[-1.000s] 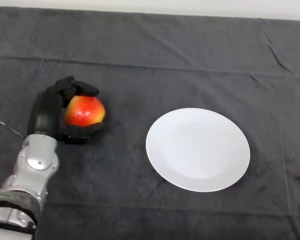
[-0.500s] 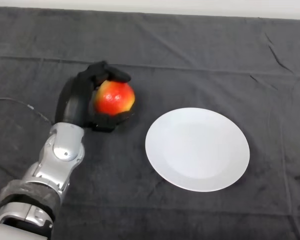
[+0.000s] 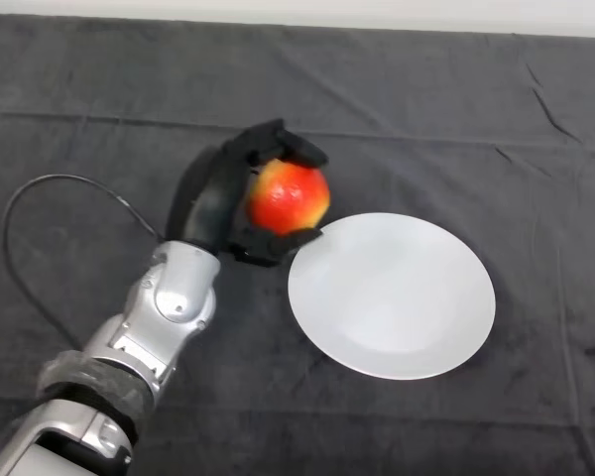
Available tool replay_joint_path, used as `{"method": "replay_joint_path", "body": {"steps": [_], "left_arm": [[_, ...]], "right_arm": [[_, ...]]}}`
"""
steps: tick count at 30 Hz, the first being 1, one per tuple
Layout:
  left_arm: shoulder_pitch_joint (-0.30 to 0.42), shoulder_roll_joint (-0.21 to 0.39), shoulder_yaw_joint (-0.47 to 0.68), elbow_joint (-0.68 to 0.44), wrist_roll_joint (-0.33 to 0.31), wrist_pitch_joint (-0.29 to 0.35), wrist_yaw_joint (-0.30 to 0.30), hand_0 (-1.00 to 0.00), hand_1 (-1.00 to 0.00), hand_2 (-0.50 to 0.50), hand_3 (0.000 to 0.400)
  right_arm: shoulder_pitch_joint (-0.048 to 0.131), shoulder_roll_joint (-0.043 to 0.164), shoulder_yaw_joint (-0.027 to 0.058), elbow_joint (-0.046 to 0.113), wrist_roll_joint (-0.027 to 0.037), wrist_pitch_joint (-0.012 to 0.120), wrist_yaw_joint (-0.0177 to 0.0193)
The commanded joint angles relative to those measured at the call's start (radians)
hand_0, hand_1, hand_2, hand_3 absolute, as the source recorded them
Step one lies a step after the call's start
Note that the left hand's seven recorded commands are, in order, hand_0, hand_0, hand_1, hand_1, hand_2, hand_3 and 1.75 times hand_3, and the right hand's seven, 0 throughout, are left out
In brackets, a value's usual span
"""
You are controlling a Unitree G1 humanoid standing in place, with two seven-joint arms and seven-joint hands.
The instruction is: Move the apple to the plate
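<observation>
Apple [image 3: 290, 196] clamped in the left hand [image 3: 221, 198], fingers [image 3: 283, 147] curled over its top and thumb [image 3: 270, 243] under it, just at the upper-left rim of the plate [image 3: 392, 296]. Round, so no long axis to speak of; stem end not visible. Glossy red skin with a yellow patch on the right. Plate white, smooth, circular, flat on the table [image 3: 397, 119], nothing on it. Open dark cloth all around the plate, wide toward the far edge and the right. Cloth matte, softly creased, one long fold running across behind the hand. Silver-grey arm [image 3: 164, 317] entering from lower left.
</observation>
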Motion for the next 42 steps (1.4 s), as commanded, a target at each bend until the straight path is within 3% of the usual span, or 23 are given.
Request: {"method": "replay_joint_path", "body": {"steps": [1,21,22,23,24,26,27,28,42], "left_arm": [[-0.005,-0.007,-0.034,-0.068,-0.029,0.014,0.013,-1.0,-1.0,0.0,0.4],[-0.007,0.02,-0.198,-0.078,-0.132,0.021,-0.028,-1.0,-1.0,0.0,0.4],[-0.008,0.021,-0.203,-0.077,-0.137,0.022,-0.031,-0.89,-1.0,0.05,0.4],[-0.009,0.023,-0.205,-0.077,-0.141,0.023,-0.034,-0.84,-1.0,0.08,0.4],[-0.009,0.024,-0.208,-0.077,-0.144,0.024,-0.036,-0.69,-0.95,0.13,0.378],[-0.009,0.027,-0.212,-0.076,-0.152,0.025,-0.042,-0.34,-0.45,0.06,0.18],[-0.009,0.028,-0.214,-0.075,-0.155,0.025,-0.044,-0.04,0.0,-0.02,0.016],[-0.009,0.029,-0.216,-0.074,-0.159,0.026,-0.047,0.0,0.0,0.0,0.0],[-0.015,0.061,-0.194,-0.104,-0.205,0.052,-0.079,0.0,0.0,0.0,0.0]], "right_arm": [[0.113,0.076,-0.0115,0.098,0.0092,0.098,-0.0012],[0.113,0.076,-0.0116,0.099,0.0091,0.097,-0.0012],[0.113,0.076,-0.0117,0.099,0.0091,0.097,-0.0012],[0.113,0.076,-0.0117,0.099,0.0091,0.097,-0.0012],[0.113,0.076,-0.0117,0.099,0.0091,0.097,-0.0012],[0.113,0.076,-0.0117,0.099,0.009,0.097,-0.0013],[0.113,0.076,-0.0117,0.099,0.009,0.097,-0.0013],[0.113,0.076,-0.0118,0.099,0.009,0.097,-0.0013],[0.113,0.076,-0.012,0.099,0.0087,0.097,-0.0013]]}}
